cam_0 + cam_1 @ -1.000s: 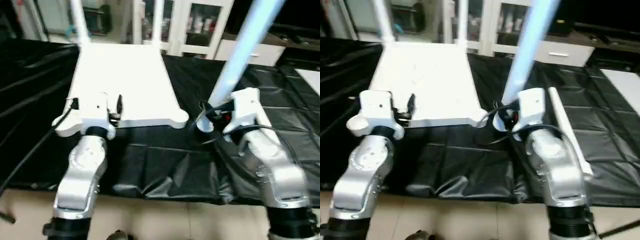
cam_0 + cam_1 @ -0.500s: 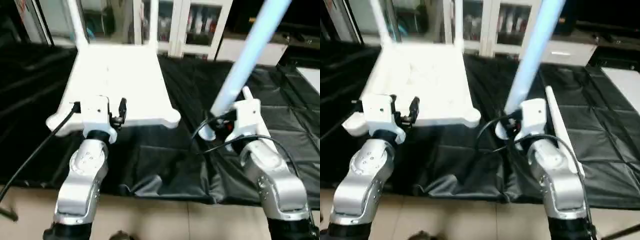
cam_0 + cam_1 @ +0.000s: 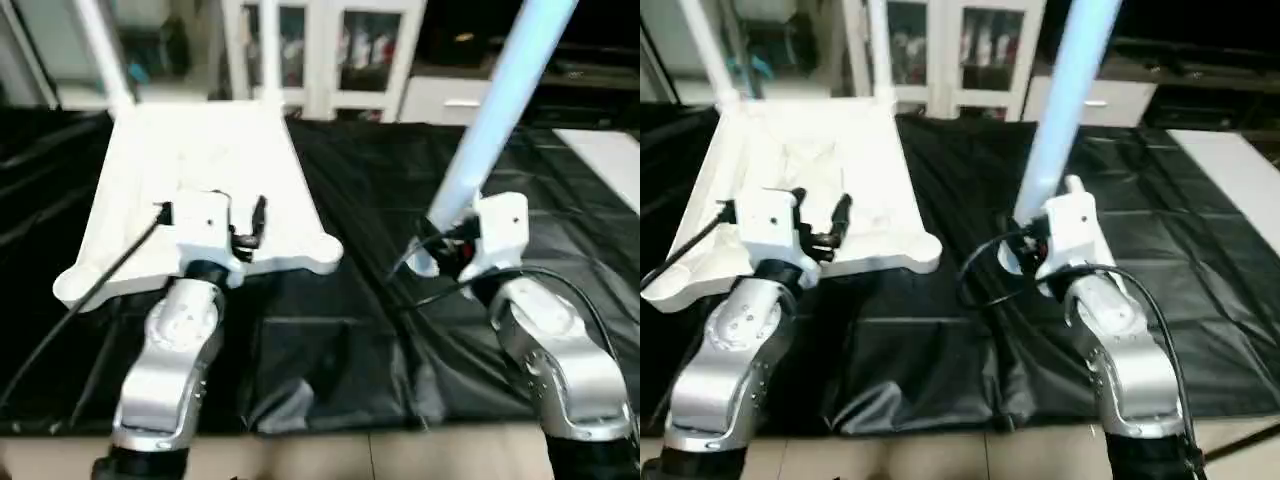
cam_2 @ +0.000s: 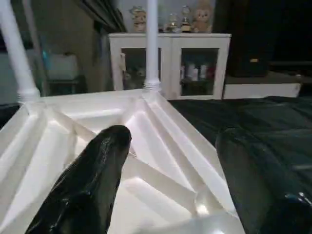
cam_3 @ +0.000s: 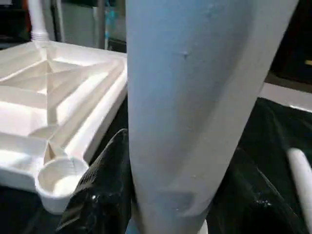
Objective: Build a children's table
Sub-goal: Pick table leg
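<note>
The white table top [image 3: 200, 160] lies underside up on a black sheet, its X ribs [image 4: 146, 146] facing me. Two white legs [image 3: 262, 45] [image 3: 98, 50] stand in its far corner sockets. My left gripper [image 4: 175, 141] hovers open over the top's near edge, with nothing between its fingers [image 4: 92, 180]. My right gripper [image 3: 445, 250] is shut on the thick end of a third leg [image 3: 500, 100], which slants up and to the right, beside the empty near right socket [image 5: 58, 180]. A fourth leg [image 5: 300, 170] lies on the sheet beyond the right gripper.
The black sheet [image 3: 380, 200] covers the whole work surface and hangs wrinkled over its near edge [image 3: 330, 400]. White glass-door cabinets [image 3: 350, 50] stand behind. A white surface [image 3: 605, 150] shows at the far right.
The camera has shifted. My left gripper now sits nearer the middle of the top's near edge. The held leg stands a little farther from the near right socket.
</note>
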Motion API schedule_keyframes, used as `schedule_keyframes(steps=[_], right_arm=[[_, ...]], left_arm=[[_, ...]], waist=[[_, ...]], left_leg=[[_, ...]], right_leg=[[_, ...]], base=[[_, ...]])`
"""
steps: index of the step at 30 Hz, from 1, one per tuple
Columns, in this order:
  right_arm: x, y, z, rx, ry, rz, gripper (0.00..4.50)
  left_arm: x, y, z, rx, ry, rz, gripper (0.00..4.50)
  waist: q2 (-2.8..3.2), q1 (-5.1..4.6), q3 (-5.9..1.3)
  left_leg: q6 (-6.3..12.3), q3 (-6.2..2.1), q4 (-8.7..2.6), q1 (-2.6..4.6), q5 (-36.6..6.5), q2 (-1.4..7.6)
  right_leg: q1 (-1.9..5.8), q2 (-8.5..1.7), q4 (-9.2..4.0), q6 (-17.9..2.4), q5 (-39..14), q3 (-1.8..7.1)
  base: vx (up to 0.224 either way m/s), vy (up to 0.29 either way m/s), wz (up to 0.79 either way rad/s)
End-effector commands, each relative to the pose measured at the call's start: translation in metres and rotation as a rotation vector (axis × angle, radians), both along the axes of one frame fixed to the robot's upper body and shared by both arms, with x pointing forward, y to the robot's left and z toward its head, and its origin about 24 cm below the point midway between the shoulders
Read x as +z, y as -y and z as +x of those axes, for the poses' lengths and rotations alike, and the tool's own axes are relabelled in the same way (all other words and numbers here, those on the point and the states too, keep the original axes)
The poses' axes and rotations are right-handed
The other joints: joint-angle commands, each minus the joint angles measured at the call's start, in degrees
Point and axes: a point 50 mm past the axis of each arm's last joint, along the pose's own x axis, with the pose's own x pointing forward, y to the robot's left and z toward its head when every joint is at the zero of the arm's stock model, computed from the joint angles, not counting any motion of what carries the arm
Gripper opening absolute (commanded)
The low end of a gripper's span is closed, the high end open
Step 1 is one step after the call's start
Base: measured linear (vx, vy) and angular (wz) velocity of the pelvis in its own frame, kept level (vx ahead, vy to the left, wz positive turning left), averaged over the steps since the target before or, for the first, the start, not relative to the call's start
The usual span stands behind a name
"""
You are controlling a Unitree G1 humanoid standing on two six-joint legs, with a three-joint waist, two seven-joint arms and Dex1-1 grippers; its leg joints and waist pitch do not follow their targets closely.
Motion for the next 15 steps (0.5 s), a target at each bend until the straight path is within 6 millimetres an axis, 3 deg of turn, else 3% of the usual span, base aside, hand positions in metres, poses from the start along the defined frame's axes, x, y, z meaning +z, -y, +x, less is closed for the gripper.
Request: schedule_keyframes(steps=[1, 2, 3, 4, 5, 6, 7, 8, 9, 10, 11, 12, 13, 14, 15], right_arm=[[0.0007, 0.0065, 0.0020, -0.016, 0.006, -0.010, 1.86], [0.0009, 0.0062, 0.0026, -0.011, 0.006, -0.016, 1.86], [0.0008, 0.0062, 0.0032, -0.009, 0.006, -0.020, 1.86], [0.0006, 0.0061, 0.0035, -0.009, 0.006, -0.020, 1.86], [0.0006, 0.0062, 0.0037, -0.009, 0.006, -0.022, 1.86], [0.0006, 0.0063, 0.0040, -0.009, 0.006, -0.024, 1.86], [0.0006, 0.0063, 0.0042, -0.009, 0.007, -0.023, 1.86], [0.0006, 0.0063, 0.0047, -0.008, 0.006, -0.024, 1.86], [0.0007, 0.0064, 0.0048, -0.008, 0.006, -0.026, 1.86], [0.0006, 0.0064, 0.0048, -0.006, 0.005, -0.026, 1.86], [0.0002, 0.0069, 0.0048, -0.006, 0.003, -0.029, 1.86], [-0.0002, 0.0071, 0.0047, -0.006, 0.002, -0.030, 1.86], [-0.0007, 0.0080, 0.0047, -0.011, 0.004, -0.026, 1.86], [-0.0003, 0.0095, 0.0047, -0.026, 0.008, -0.008, 1.86], [0.0002, 0.0108, 0.0047, -0.041, 0.011, 0.008, 1.86]], left_arm=[[0.0004, 0.0070, -0.0005, -0.021, -0.003, -0.005, 3.31], [0.0003, 0.0069, -0.0007, -0.018, -0.004, -0.005, 3.31], [-0.0001, 0.0072, -0.0013, -0.018, -0.005, -0.004, 3.31], [-0.0003, 0.0073, -0.0016, -0.018, -0.006, -0.003, 3.31], [-0.0005, 0.0075, -0.0020, -0.018, -0.007, -0.004, 3.31], [-0.0007, 0.0075, -0.0021, -0.018, -0.007, -0.004, 3.31], [-0.0008, 0.0074, -0.0022, -0.018, -0.008, -0.005, 3.31], [-0.0013, 0.0070, -0.0022, -0.015, -0.012, -0.004, 3.31], [-0.0014, 0.0069, -0.0022, -0.014, -0.013, -0.004, 3.31], [-0.0014, 0.0067, -0.0021, -0.013, -0.013, -0.003, 3.31], [-0.0014, 0.0067, -0.0021, -0.012, -0.014, -0.002, 3.31], [-0.0015, 0.0065, -0.0021, -0.013, -0.014, -0.002, 3.31], [-0.0017, 0.0066, -0.0020, -0.013, -0.014, -0.001, 3.31], [-0.0018, 0.0068, -0.0018, -0.013, -0.015, 0.001, 3.31], [-0.0019, 0.0069, -0.0016, -0.014, -0.016, 0.003, 3.31]], waist=[[-0.64, -0.34, -3.93], [-2.06, 2.23, -4.59], [-1.53, 3.82, -4.77], [-1.33, 3.98, -4.41], [-0.27, 3.82, -4.33], [2.00, 2.85, -4.58], [2.83, 1.74, -4.27], [3.70, -0.64, -5.33], [2.77, -0.56, -5.86], [2.19, -0.54, -5.50], [1.31, 0.14, -4.23], [0.27, -0.32, -3.95], [-1.02, 0.01, -3.69], [-3.10, 2.60, -3.62], [-2.28, 3.14, -3.49]], left_leg=[[18.41, -1.76, -2.52, 2.35, 1.1, 3.40], [15.84, 0.44, 2.17, -5.49, -1.2, -2.23], [11.87, -1.37, 5.31, -8.65, 0.2, -0.23], [9.90, -1.89, 5.39, -9.50, 1.0, 0.25], [7.10, -2.32, 2.61, -9.56, 5.0, 1.15], [7.29, -2.62, -1.70, -4.78, 9.8, 2.80], [10.83, -5.00, -3.15, -2.40, 8.6, 4.71], [21.99, -10.96, -2.88, 6.37, 8.7, 9.15], [26.07, -11.69, -1.82, 6.34, 12.3, 9.75], [26.86, -11.05, -2.02, 5.67, 14.0, 9.75], [28.81, -10.11, -3.91, 2.11, 11.5, 6.88], [27.67, -8.66, -3.69, 0.58, 4.5, 2.83], [23.76, -6.49, -2.36, -0.86, -1.0, 0.20], [18.05, -3.64, 4.89, -7.36, -7.5, -4.02], [10.90, -4.64, 8.19, -8.12, -5.3, -1.37]], right_leg=[[0.33, -4.74, -3.55, -8.3, 9.3, 3.19], [8.54, -6.83, -5.84, -10.7, 11.5, 8.23], [10.64, -10.26, -6.65, -12.4, 12.7, 10.34], [10.27, -9.49, -6.43, -12.7, 14.3, 9.71], [9.54, -6.08, -5.28, -11.3, 15.0, 6.09], [6.85, -2.02, -4.52, -7.1, 9.5, 1.24], [4.78, 0.08, -2.41, -4.4, 4.6, -0.40], [-4.35, 0.50, 3.85, -0.3, -7.0, -0.57], [-6.31, -0.62, 6.24, 3.4, -7.0, 0.63], [-7.08, -0.99, 6.69, 5.4, -5.2, 1.21], [-6.30, -0.39, 7.59, 7.8, -2.0, 1.28], [-5.23, -1.02, 2.28, 6.2, 2.1, 3.21], [-3.56, -2.58, -1.93, 5.4, 4.4, 4.90], [3.51, -11.60, -8.04, 9.2, -6.6, 8.55], [4.34, -15.42, -9.28, 9.2, -20.0, 7.00]], base=[[0.137, -0.038, 0.05], [0.133, -0.023, 0.11], [0.133, -0.023, 0.11], [0.129, 0.001, 0.10], [0.112, 0.007, 0.03], [0.112, 0.007, 0.03], [0.124, 0.020, -0.05], [0.143, 0.029, -0.03], [0.143, 0.029, -0.03], [0.104, 0.014, 0.02], [0.000, 0.000, 0.00], [0.000, 0.000, 0.00], [-0.008, -0.058, 0.32], [0.006, -0.074, 0.45], [0.006, -0.074, 0.45]])
